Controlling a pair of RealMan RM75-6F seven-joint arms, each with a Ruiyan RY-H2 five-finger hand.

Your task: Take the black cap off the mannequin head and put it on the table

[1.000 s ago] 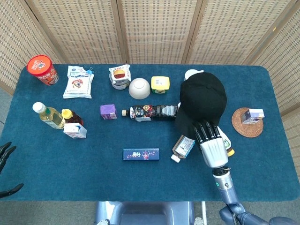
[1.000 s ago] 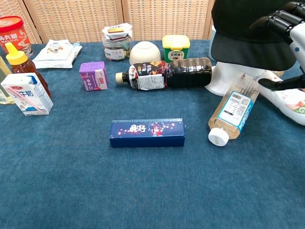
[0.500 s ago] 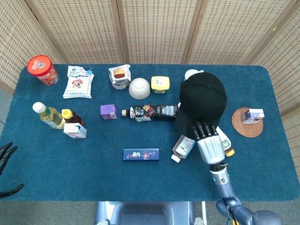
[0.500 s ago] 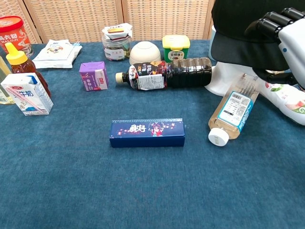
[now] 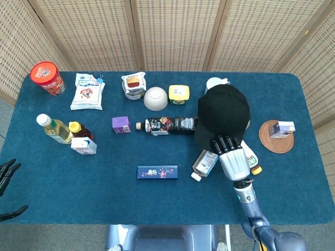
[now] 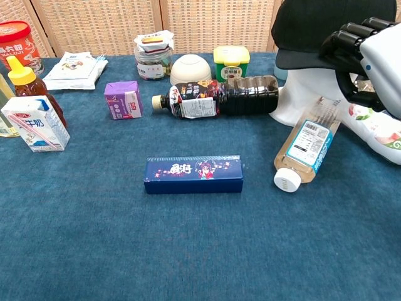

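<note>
The black cap [image 5: 225, 110] sits on the white mannequin head [image 5: 214, 82] at the right of the blue table. In the chest view the cap [image 6: 313, 25] is raised, and the white neck and base [image 6: 307, 94] show under its brim. My right hand [image 5: 230, 157] holds the brim at its near edge: the fingers [image 6: 341, 44] curl over the top and the thumb lies underneath. My left hand [image 5: 8, 175] hangs off the table's near-left corner, fingers apart, holding nothing.
A clear bottle [image 5: 205, 163] lies just left of my right hand. A dark drink bottle [image 5: 170, 125] lies left of the mannequin, with a blue box [image 5: 157, 172] nearer the front. A woven coaster [image 5: 276, 137] sits right. A bowl [image 5: 156, 98], a yellow tub [image 5: 179, 94] and a purple carton [image 5: 121, 124] stand behind.
The cap has shifted slightly left and its brim has risen, uncovering the white neck in the chest view. My right hand closed in on the brim. The left hand stayed put.
</note>
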